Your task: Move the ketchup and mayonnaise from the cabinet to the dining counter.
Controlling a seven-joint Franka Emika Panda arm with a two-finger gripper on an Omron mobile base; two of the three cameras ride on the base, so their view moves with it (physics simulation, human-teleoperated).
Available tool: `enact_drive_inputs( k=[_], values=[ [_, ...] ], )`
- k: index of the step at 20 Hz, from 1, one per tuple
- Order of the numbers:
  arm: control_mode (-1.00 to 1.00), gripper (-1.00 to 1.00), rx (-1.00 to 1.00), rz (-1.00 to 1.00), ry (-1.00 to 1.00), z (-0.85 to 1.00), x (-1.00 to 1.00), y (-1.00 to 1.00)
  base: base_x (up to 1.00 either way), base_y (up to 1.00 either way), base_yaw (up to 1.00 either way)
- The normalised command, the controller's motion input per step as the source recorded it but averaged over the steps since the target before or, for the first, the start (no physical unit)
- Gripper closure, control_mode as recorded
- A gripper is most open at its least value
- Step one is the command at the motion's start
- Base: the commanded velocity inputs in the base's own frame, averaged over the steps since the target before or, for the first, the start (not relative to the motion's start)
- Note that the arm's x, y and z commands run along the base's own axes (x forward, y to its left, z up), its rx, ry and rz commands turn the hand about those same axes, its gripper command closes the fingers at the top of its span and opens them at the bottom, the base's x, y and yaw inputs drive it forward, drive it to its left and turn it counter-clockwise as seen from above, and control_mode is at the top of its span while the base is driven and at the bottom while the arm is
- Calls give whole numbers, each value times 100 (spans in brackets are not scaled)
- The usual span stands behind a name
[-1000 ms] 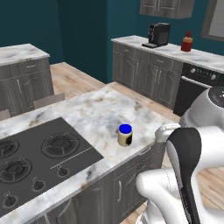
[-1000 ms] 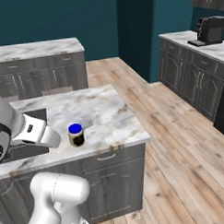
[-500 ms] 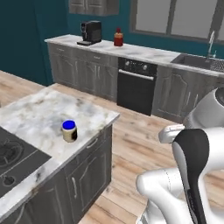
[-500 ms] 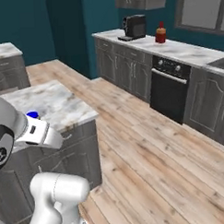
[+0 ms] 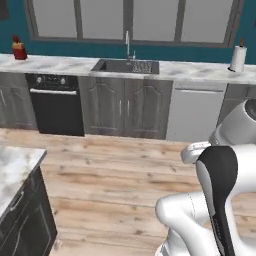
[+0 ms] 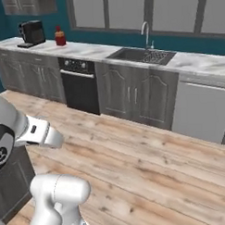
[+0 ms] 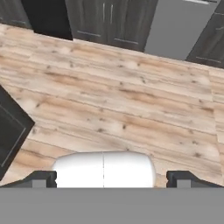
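Only a corner of the dining counter (image 5: 12, 172) is showing, marble top over a dark grey base, sitting at the lower left of the left base view; the same dark base is edging into the left side of the hand view. No bottle or jar is standing on the visible bit of marble.

Gripper (image 7: 111, 179) is hanging over bare wooden floor (image 7: 131, 109), jaws spread wide apart with nothing between them. Its two dark fingertips (image 7: 41, 178) are sitting far apart at the bottom of the hand view.

Taking the sink (image 5: 125, 65) as the landmark: it is set into a long marble counter (image 5: 195, 72) under a row of windows, with a tall faucet (image 5: 127, 44) rising behind it. Grey panelled doors are lying directly below it. A black oven (image 5: 54, 105) is standing to its left, and further left a brownish-red bottle (image 5: 19, 48) is resting on the counter. In the right base view a black coffee machine (image 6: 30, 33) is standing beyond that bottle. To the right of the sink a pale dishwasher front (image 5: 192, 112) is showing, and a paper towel roll (image 5: 238, 57) is standing upright above it.
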Motion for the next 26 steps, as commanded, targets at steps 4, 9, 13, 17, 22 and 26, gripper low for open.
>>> enact_drive_inputs(
  k=[4,9,13,17,22,26],
  values=[
    [100,-100,0,0,0,0,0,0,-16,-27,-56],
    [100,-100,0,0,0,0,0,0,0,-1,-63],
    [100,-100,0,0,0,0,0,0,8,10,-82],
    [100,-100,0,0,0,0,0,0,4,20,-94],
    [100,-100,0,0,0,0,0,0,0,7,-96],
    [100,-100,0,0,0,0,0,0,0,0,-88]
  ],
)
